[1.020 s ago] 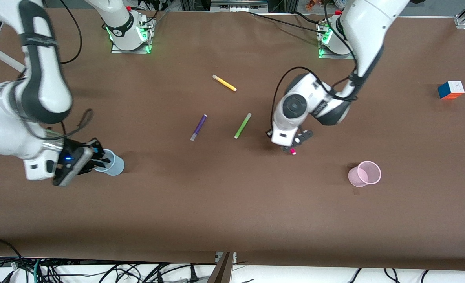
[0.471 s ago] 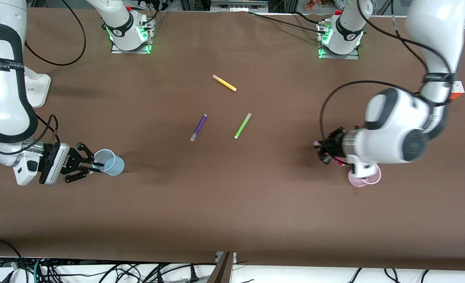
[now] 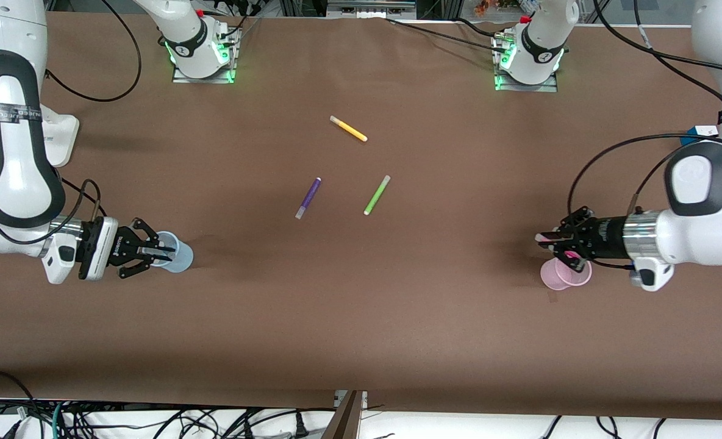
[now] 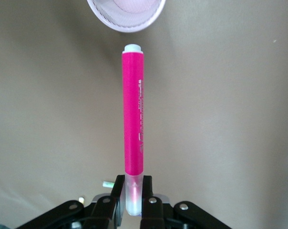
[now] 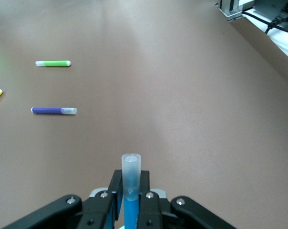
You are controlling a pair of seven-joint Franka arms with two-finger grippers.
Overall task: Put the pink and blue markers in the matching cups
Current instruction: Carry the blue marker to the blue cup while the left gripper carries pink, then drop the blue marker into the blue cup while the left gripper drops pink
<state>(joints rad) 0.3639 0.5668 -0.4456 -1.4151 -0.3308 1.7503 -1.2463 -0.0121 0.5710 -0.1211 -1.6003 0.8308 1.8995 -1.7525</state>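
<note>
My left gripper (image 3: 548, 239) is shut on the pale end of the pink marker (image 4: 133, 109) and holds it over the pale pink cup (image 3: 559, 275). The marker's other end points at the cup's mouth (image 4: 126, 12), just short of its rim. My right gripper (image 3: 163, 250) is shut on the blue marker (image 5: 131, 169) near its pale grey end and holds it over the pale blue cup (image 3: 179, 257). The marker's blue body runs down out of sight between the fingers. The left gripper (image 4: 133, 185) and the right gripper (image 5: 130, 180) each clamp their marker on both sides.
A purple pen (image 3: 308, 198), a lime-green pen (image 3: 377, 194) and a yellow pen (image 3: 348, 128) lie at the table's middle. A colour cube (image 3: 696, 130) shows partly past the left arm near that arm's end of the table.
The left arm has swung from the table's middle to over the pink cup, carrying the pink marker. The right gripper has tilted at the blue cup, still holding the blue marker.
</note>
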